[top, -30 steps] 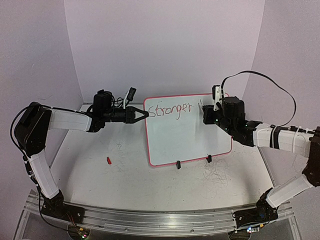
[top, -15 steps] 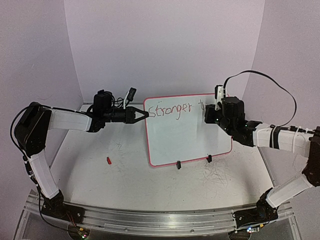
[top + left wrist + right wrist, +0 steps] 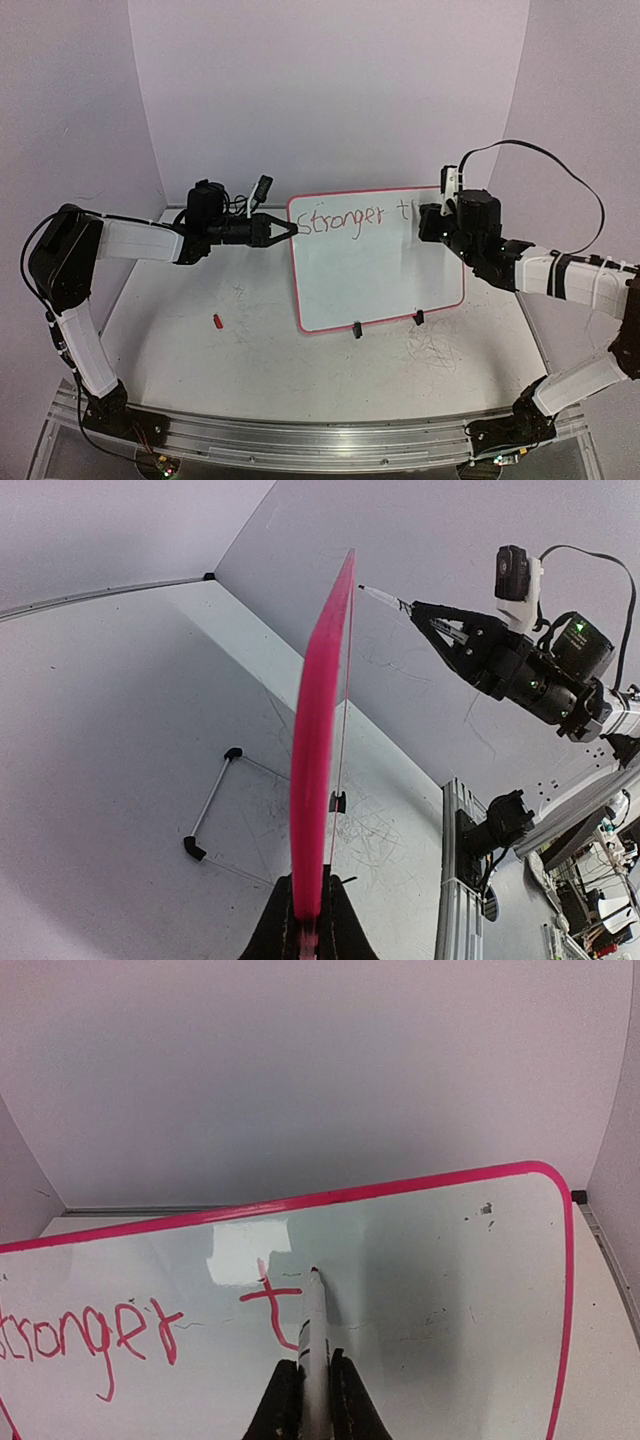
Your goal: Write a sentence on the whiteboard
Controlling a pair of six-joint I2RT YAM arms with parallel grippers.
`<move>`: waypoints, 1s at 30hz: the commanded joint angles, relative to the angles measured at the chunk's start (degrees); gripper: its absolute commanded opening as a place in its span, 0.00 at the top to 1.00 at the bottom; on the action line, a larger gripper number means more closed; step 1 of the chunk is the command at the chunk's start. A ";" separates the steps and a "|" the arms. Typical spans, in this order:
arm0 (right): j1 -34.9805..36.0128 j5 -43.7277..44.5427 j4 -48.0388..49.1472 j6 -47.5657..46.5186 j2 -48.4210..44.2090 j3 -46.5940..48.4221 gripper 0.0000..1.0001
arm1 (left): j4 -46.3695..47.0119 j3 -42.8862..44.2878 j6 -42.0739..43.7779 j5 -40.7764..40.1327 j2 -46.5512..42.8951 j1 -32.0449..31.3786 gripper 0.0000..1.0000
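Our left claw (image 3: 288, 228) clamps the whiteboard (image 3: 375, 280) edge, our right claw (image 3: 313, 1368) pinches the marker (image 3: 315, 1310), and the sentence (image 3: 150, 1328) reads "Stronger t", so we judge an "h" just beside it comes next.

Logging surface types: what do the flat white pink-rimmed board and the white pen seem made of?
The flat white whiteboard looks like a glossy coated sheet: a bright glare patch sits near the red writing. Its pink rim is smooth, evenly coloured, probably plastic. The white marker has a matte barrel, likely plastic.
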 commanded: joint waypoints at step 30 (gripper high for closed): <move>-1.46 -2.02 1.88 -1.03 0.15 -0.25 1.00 | -0.55 0.56 1.37 0.68 -0.36 -1.21 1.00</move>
